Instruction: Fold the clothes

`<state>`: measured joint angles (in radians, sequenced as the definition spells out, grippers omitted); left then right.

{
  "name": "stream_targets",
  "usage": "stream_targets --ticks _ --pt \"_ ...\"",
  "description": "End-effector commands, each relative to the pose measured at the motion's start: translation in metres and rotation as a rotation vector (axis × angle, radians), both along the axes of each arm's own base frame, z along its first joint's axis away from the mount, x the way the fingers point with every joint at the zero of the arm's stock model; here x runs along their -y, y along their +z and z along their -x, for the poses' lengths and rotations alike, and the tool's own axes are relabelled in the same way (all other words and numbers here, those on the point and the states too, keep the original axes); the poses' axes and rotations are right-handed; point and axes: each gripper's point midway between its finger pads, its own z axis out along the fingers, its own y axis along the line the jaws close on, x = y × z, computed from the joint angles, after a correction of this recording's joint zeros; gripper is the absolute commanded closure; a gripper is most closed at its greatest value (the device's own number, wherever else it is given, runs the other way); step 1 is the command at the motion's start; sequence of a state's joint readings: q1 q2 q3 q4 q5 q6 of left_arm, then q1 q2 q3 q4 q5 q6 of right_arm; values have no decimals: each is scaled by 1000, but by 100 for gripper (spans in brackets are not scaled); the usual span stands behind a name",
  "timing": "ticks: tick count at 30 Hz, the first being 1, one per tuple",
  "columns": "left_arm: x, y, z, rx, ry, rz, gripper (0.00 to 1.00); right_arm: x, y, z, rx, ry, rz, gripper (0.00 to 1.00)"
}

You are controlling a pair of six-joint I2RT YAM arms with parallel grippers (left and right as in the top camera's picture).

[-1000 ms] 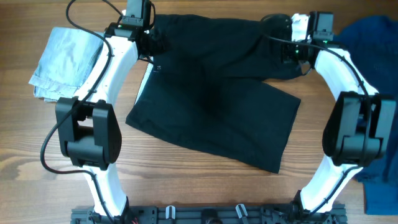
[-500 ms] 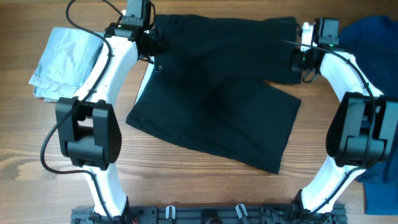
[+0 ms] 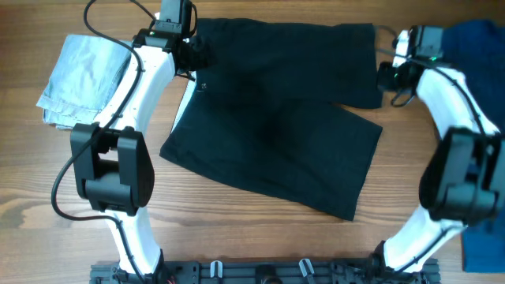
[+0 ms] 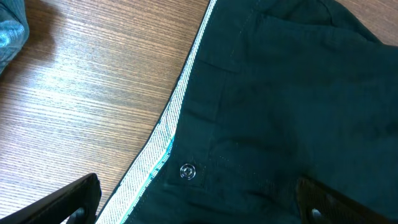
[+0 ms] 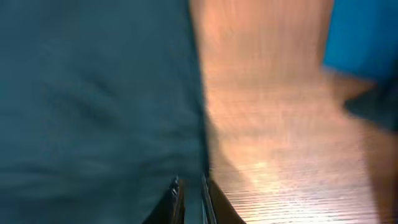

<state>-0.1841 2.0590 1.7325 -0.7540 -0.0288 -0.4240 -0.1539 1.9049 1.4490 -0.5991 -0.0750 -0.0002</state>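
Overhead: black shorts (image 3: 276,118) flat mid-table, right gripper (image 3: 385,76) at their right edge; left wrist: left gripper (image 4: 199,208) spread wide over the waistband (image 4: 199,124), empty; right wrist: blurred, jaws nearly together, I can't tell if pinching; I'd say laying flat; next, regrasp and fold.

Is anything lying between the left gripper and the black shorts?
Nothing visible does. The left gripper hangs open over the black shorts, near their snap button; only bare cloth and table show between its fingers.
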Motion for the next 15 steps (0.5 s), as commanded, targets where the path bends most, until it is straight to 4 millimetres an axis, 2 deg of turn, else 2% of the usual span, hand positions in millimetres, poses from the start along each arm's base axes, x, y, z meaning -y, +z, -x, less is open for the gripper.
stream_targets --ticks 1,3,6,9,12,15 --pt "1 -1 0 -2 5 9 0 -40 76 1 141 96 -186 89" --pt "1 -1 0 -2 5 9 0 -49 67 11 90 92 -248 90" --pt "1 -1 0 -2 5 9 0 -52 29 25 7 66 -264 93" --pt "1 -1 0 -2 5 9 0 -52 -9 28 -25 62 -268 94" --pt "1 -1 0 -2 5 9 0 -54 -52 40 -91 45 -285 95" --pt "1 -1 0 -2 5 9 0 -56 -76 55 -164 11 -307 96"
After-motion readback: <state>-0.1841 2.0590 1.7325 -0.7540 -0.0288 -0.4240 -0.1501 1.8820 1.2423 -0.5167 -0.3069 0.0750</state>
